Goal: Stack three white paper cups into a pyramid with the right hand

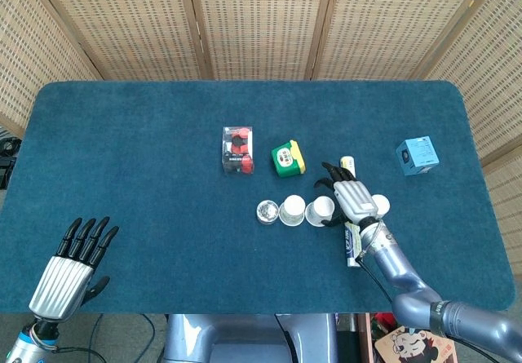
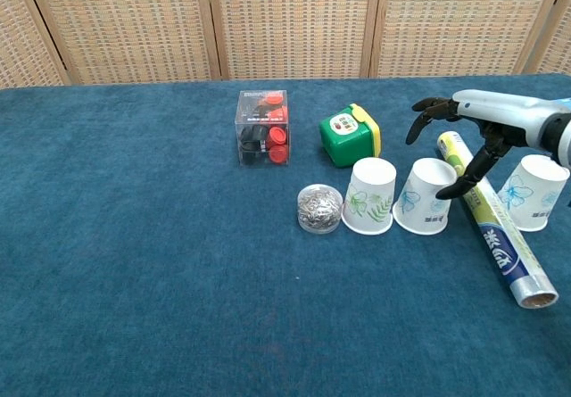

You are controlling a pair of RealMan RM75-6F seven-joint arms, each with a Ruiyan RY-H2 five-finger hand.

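Three white paper cups with leaf prints stand upside down near the table's middle. The left cup point(image 1: 291, 210) point(image 2: 369, 196) and the middle cup point(image 1: 318, 210) point(image 2: 426, 197) sit side by side. Further right, the third cup point(image 1: 381, 206) point(image 2: 533, 192) stands beyond a roll. My right hand point(image 1: 351, 197) point(image 2: 473, 134) hovers between the middle and third cups, fingers spread and curled downward, holding nothing. Its thumb tip is close to the middle cup's right side; contact is unclear. At the near left corner my left hand point(image 1: 75, 258) hovers open, seen only in the head view.
A roll of wrap point(image 1: 352, 245) point(image 2: 496, 234) lies under my right hand between the cups. Left of the cups sits a round clear tub point(image 1: 267, 211) point(image 2: 319, 208). Behind them are a green-yellow box point(image 1: 288, 157) point(image 2: 350, 135), a clear box of red and black pieces point(image 1: 237, 150) point(image 2: 261, 128), and a blue box point(image 1: 417, 155).
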